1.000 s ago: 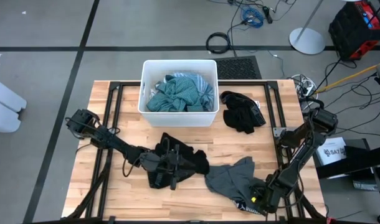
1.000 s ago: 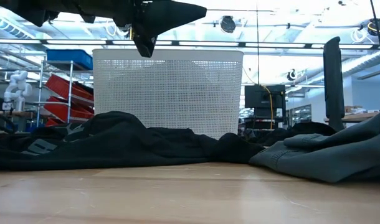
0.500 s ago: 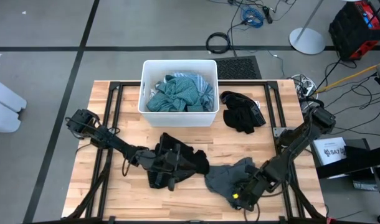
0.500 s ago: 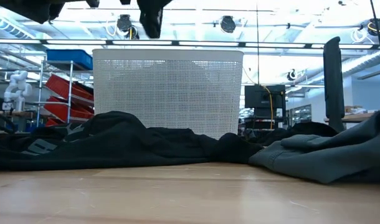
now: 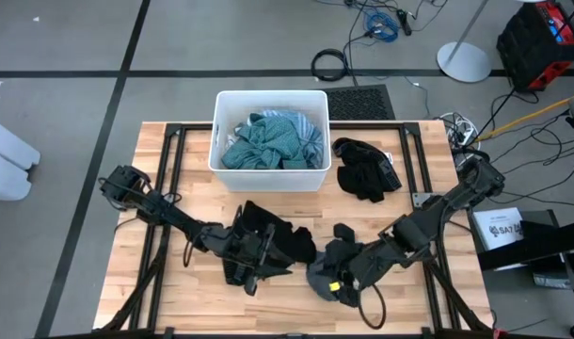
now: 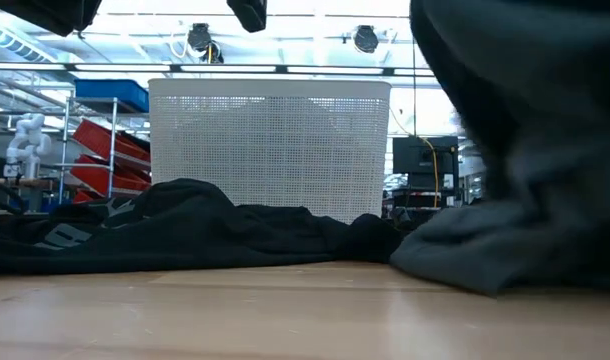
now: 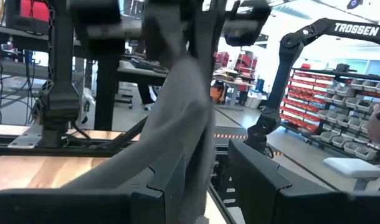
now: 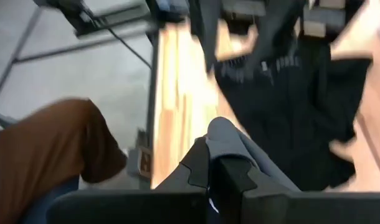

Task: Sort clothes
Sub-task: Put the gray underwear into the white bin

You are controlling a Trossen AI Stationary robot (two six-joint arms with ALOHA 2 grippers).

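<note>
Wooden table (image 5: 198,297) holds white bin (image 5: 268,171), clothes (image 5: 364,171)

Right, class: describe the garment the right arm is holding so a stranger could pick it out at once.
Start at the white rectangular plastic bin at the wooden table's far edge, then come to the near edge, right of centre. There the right pincer is shut on a crumpled dark grey fabric garment. It is grey, unlike the black garment beside it.
</note>
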